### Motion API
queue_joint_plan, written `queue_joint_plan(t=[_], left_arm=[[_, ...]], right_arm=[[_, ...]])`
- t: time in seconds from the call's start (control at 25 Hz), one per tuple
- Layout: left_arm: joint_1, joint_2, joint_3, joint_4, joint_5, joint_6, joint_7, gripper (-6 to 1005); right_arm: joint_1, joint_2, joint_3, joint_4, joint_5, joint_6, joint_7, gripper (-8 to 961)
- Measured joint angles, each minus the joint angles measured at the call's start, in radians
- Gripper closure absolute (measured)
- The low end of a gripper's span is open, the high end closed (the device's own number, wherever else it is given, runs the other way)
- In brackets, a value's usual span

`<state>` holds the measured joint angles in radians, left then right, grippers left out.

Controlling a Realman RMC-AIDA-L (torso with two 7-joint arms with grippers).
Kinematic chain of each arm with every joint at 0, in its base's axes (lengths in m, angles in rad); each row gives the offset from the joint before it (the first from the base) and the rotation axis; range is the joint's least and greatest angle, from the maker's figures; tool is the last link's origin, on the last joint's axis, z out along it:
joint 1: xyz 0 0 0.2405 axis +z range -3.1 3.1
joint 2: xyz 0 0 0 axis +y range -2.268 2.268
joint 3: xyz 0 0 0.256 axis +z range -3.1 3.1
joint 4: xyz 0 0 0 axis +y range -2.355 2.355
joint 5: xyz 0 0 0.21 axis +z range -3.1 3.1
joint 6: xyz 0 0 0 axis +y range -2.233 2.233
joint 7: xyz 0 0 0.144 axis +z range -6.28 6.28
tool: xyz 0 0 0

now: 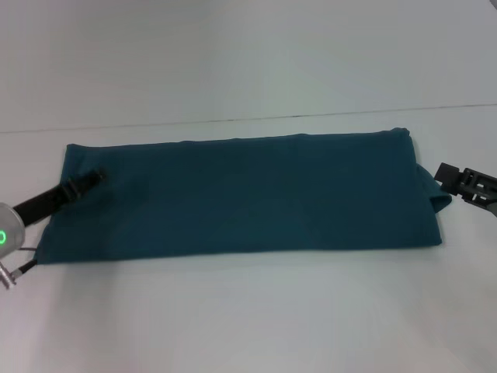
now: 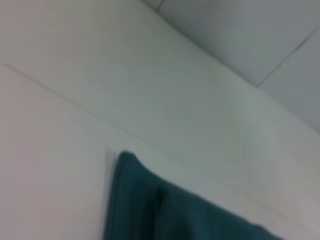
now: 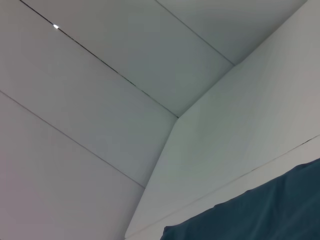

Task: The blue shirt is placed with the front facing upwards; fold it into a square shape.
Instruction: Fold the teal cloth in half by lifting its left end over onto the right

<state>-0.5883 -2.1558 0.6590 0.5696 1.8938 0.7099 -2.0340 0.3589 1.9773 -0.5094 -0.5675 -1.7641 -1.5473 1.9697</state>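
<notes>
Blue shirt folded into a long band on the table; left gripper over its left end, right gripper beside its right end, finger state indiscernible.

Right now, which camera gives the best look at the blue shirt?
The head view: the whole blue shirt lies there as a long folded band between both grippers. The left wrist view catches only one corner, and the right wrist view only an edge.
</notes>
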Motion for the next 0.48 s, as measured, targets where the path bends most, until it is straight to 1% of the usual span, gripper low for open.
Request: queue_joint_plan(t=[0.24, 0.32, 0.48], left_arm=[[-0.003, -0.003, 0.037, -0.034, 0.018, -0.076, 0.007, 111], [0.002, -0.003, 0.038, -0.032, 0.019, -0.070, 0.008, 111], [0.021, -0.003, 0.032, 0.026, 0.015, 0.003, -0.010, 111]], right_arm=[[0.000, 0.000, -0.001, 0.000, -0.001, 0.002, 0.000, 320], [-0.001, -0.001, 0.000, 0.005, -0.002, 0.003, 0.000, 321], [-0.002, -0.004, 0.001, 0.011, -0.002, 0.001, -0.001, 323]])
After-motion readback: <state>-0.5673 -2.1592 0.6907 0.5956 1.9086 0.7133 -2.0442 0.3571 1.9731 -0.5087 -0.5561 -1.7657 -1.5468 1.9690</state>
